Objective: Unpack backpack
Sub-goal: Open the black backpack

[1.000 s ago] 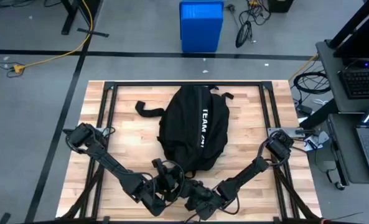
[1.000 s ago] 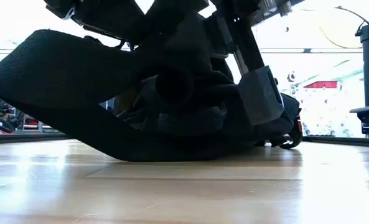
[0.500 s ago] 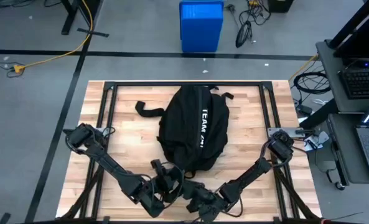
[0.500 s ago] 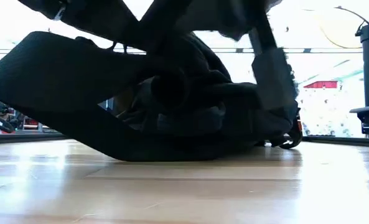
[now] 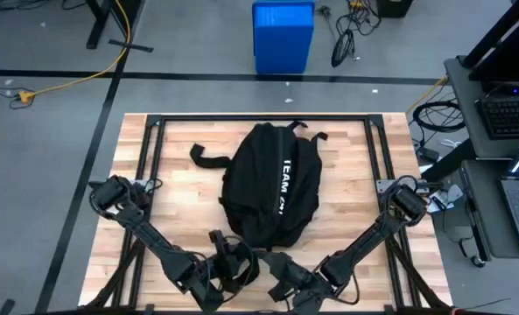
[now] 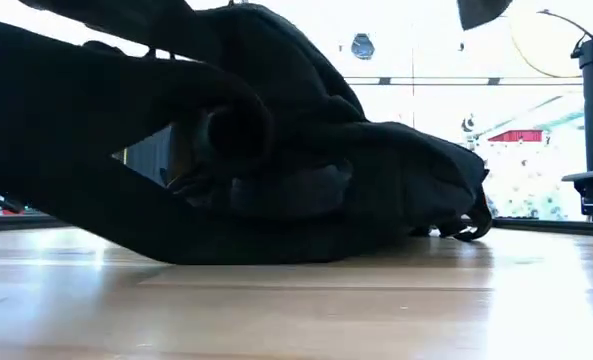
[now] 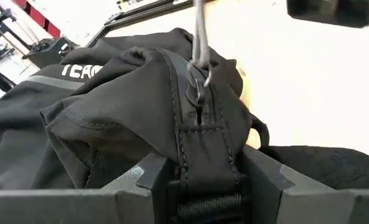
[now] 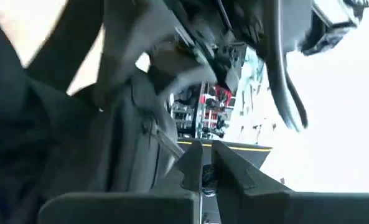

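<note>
Both arms fold low at the table's (image 5: 154, 223) near edge, elbows bent, reaching in toward the backpack's (image 5: 272, 184) near end. The backpack lies mid-table, white lettering up, one strap (image 5: 205, 155) trailing to the left.

Left gripper (image 5: 227, 262), at the bag's near-left corner, is clamped on the backpack: the left wrist view shows both fingers (image 7: 148, 175) pressed against a ridge of black fabric w/ a webbing strip, the zip seam running up between them to a metal puller (image 7: 198, 93) on a grey cord. The high view hides that grip under the arm's own bulk.

Right gripper (image 5: 281, 278) sits just beside it, nearer the table edge, apart from the bag as seen from above. Right wrist view shows its fingers (image 8: 193, 167) drawn nearly together w/ only a thin slit and the grey puller cord pinched between them; blurred dark fabric and arm parts fill the rest.

Low view: backpack (image 6: 376, 190) slumped on the wood, a broad dark strap filling the foreground.
</note>
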Tool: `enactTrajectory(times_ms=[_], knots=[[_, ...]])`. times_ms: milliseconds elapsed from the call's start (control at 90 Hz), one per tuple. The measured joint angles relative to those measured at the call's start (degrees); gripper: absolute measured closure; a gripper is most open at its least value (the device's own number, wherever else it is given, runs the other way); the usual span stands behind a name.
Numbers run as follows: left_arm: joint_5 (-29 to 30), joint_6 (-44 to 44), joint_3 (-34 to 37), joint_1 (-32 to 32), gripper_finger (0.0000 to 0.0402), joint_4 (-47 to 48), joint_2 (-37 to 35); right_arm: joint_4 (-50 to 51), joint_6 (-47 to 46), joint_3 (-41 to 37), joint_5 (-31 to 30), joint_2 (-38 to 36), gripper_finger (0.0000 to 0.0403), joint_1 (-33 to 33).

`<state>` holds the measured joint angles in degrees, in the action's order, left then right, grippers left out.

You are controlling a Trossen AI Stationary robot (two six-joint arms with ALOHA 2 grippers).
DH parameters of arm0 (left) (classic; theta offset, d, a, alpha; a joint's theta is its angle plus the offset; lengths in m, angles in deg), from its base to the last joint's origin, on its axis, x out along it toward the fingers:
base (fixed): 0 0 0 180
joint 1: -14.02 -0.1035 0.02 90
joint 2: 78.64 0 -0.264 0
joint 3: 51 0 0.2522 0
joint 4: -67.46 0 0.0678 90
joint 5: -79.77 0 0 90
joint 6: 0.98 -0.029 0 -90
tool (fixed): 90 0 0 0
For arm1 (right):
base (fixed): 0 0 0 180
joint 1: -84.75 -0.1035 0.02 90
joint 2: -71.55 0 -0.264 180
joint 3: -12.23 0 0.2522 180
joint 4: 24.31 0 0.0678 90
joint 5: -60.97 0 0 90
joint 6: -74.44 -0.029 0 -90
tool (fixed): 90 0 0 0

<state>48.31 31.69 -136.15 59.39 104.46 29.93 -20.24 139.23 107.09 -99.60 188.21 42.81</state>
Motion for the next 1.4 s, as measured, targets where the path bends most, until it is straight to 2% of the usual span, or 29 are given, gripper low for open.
enactTrajectory(times_ms=[278, 833, 1144, 1400], knots=[[0.4, 0.1, 0.0, 2.6, 0.0272, 0.1, 0.0, 12.9, -14.5, 0.0, 0.5, -3.3, 0.0403, 2.2], [1.7, 0.1, 0.0, 5.2, 0.0272, 1.8, -0.4, 48.3, -51.2, 0.1, 0.0, -5.8, 0.0403, 7.1], [1.7, 3.0, 0.0, 5.4, 0.0272, 4.3, -0.7, 57.4, -59.9, 0.1, 1.6, -5.8, 0.0403, 9.0], [1.6, 3.9, 0.0, 5.8, 0.0272, 4.3, -0.7, 69.5, -70.8, 0.1, 3.5, -5.7, 0.0403, 11.3]])
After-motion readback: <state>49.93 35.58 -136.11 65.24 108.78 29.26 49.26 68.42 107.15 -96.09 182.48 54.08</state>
